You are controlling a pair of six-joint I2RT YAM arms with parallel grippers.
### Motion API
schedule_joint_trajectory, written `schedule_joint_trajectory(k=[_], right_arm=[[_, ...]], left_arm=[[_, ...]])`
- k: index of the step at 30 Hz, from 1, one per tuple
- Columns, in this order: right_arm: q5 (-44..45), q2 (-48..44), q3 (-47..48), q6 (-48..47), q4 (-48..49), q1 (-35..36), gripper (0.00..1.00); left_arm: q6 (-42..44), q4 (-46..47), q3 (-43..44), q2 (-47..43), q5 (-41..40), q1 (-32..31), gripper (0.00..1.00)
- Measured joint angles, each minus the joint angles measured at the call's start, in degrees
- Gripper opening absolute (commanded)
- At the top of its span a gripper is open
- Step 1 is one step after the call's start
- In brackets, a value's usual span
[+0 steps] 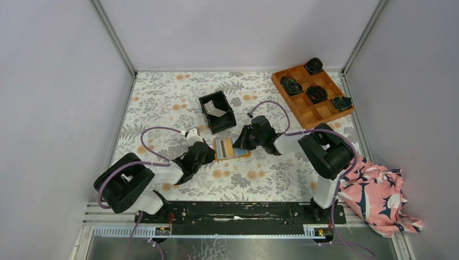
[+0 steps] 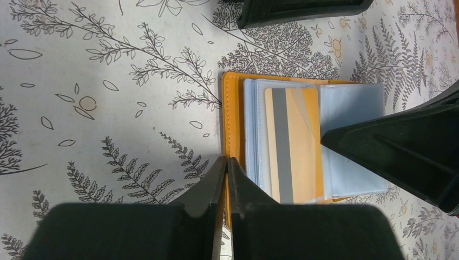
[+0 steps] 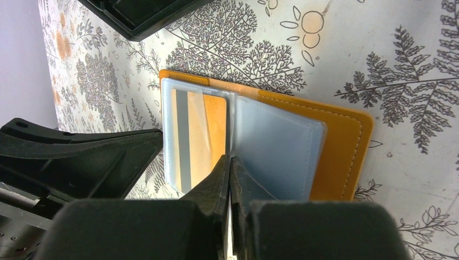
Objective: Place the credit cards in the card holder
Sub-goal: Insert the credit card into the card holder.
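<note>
The card holder (image 1: 241, 153) lies open on the floral tabletop, orange cover down and pale blue sleeves up (image 2: 352, 119) (image 3: 281, 146). One tan credit card with a grey stripe (image 2: 292, 143) (image 3: 197, 135) sits in a sleeve. My left gripper (image 1: 214, 154) (image 2: 226, 160) is shut on the holder's orange cover edge. My right gripper (image 1: 237, 145) (image 3: 229, 158) is shut at the holder's middle fold, pinching a clear sleeve leaf. More pale grey credit cards (image 1: 215, 111) lie in the black bin (image 1: 226, 125) behind the holder.
An orange compartment tray (image 1: 307, 111) with dark rosettes stands at the back right. A pink patterned cloth (image 1: 379, 195) lies off the table's right front corner. The bin's edge shows at the top of both wrist views (image 2: 303, 11) (image 3: 141, 16).
</note>
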Motion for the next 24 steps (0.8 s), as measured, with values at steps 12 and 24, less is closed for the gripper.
schedule_joint_trajectory(k=[12, 24], right_arm=[[-0.5, 0.2, -0.3, 0.2, 0.7, 0.0, 0.0], [-1.6, 1.3, -0.4, 1.5, 3.1, 0.2, 0.0]], left_arm=[[-0.1, 1.1, 0.0, 0.7, 0.2, 0.0, 0.09], [-0.2, 1.5, 0.0, 0.9, 0.6, 0.0, 0.09]])
